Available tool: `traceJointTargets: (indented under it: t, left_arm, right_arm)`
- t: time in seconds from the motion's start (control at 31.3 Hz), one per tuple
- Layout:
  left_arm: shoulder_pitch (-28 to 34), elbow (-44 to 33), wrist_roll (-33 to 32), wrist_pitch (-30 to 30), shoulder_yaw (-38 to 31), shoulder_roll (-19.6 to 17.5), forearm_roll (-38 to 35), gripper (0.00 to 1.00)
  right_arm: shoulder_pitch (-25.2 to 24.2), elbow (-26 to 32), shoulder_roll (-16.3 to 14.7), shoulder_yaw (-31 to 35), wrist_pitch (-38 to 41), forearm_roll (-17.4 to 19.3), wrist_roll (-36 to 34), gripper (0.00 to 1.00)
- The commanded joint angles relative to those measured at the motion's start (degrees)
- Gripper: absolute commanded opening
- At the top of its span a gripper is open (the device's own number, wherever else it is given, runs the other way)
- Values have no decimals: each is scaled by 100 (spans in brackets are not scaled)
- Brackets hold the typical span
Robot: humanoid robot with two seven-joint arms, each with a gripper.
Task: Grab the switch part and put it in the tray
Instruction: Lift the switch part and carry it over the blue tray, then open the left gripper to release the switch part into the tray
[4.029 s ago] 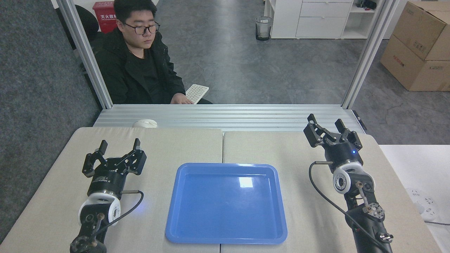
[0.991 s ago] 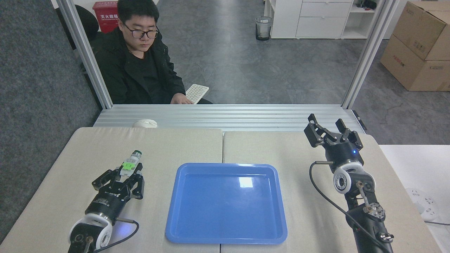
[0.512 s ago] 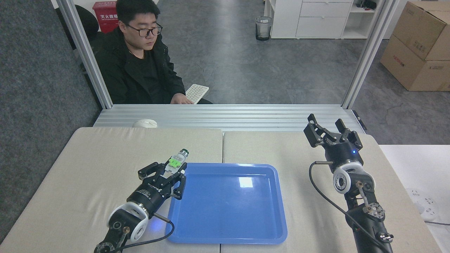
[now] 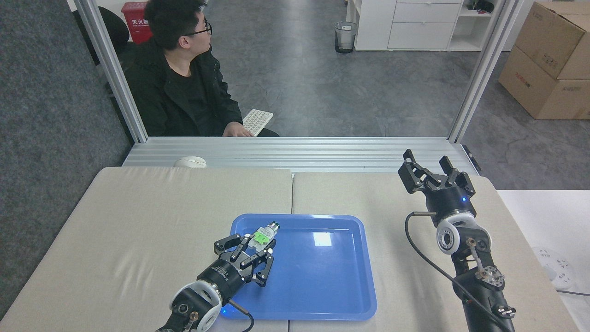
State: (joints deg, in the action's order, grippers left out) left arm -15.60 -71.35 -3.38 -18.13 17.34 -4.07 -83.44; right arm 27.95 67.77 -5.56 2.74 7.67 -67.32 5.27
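The switch part (image 4: 263, 235), whitish with a green middle block and a dark-tipped silvery end, is held above the far-left area of the blue tray (image 4: 322, 276). My left gripper (image 4: 259, 245) is shut on its whitish body, and the silvery end points away to the upper right. Whether the part touches the tray floor I cannot tell. My right gripper (image 4: 431, 168) stands open and holds nothing, over the table to the right of the tray's far corner.
A white mouse (image 4: 190, 162) lies at the table's far left edge by the aluminium rail. A person in black sits behind the rail with a keyboard (image 4: 258, 121). A white power strip (image 4: 555, 273) is at the right.
My left gripper has carried the switch part rightward from the left side of the table, over the tray's left rim, to above the tray's inside. The right arm has not moved. The person turned their head.
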Motion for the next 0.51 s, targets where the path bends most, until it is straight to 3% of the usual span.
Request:
traceJointTargets:
  t: [0.0, 0.06, 0.16, 0.42, 0.48]
  left_arm:
    - [-14, 139, 5, 73, 464, 143, 3, 47]
    - [-14, 130, 5, 152, 455, 143, 3, 65]
    - [21, -28, 5, 231, 455, 135, 12, 69]
    - [-321, -248, 31, 687, 96, 126, 196, 96]
    - [-505, -248, 31, 802, -159, 100, 371, 96]
  right_arm:
    - [0, 0, -7, -1, -3, -1, 1, 100]
    - [0, 0, 2, -10, -3, -1, 1, 100]
    - [0, 0, 2, -1, -3, -1, 1, 100]
    - [0, 0, 2, -1, -11, 8, 1, 100]
    - [0, 0, 2, -1, -11, 34, 1, 100]
